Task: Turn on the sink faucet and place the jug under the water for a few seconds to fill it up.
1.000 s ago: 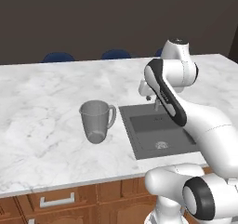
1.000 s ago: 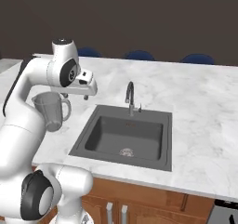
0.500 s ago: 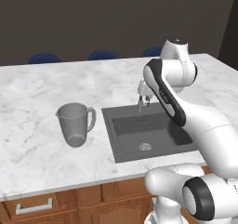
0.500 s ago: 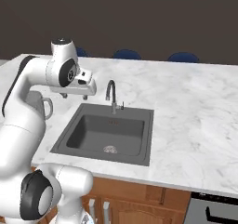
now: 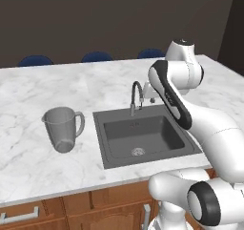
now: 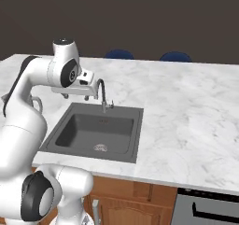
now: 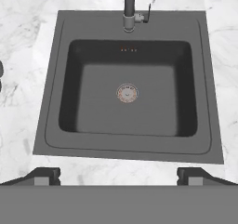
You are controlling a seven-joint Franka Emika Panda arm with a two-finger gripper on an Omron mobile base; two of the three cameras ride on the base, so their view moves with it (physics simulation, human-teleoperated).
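Since the earlier frame the base has driven sideways, so the whole scene has shifted in both base views, not the things. Now the gripper (image 7: 118,174) hovers above the sink (image 5: 145,134) with its fingers wide apart, holding nothing. On the counter (image 5: 71,88) the jug (image 5: 62,128) stands upright, left of the basin. At the back rim the faucet (image 5: 136,96) rises.

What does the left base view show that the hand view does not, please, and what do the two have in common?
Left base view alone: the jug standing upright on the white marble countertop to the left of the sink, the faucet's arched spout, and blue chair backs behind. Hand view alone: the open gripper, tips wide apart, seen from above the basin. Shared: sink, round drain, faucet base, no water running.
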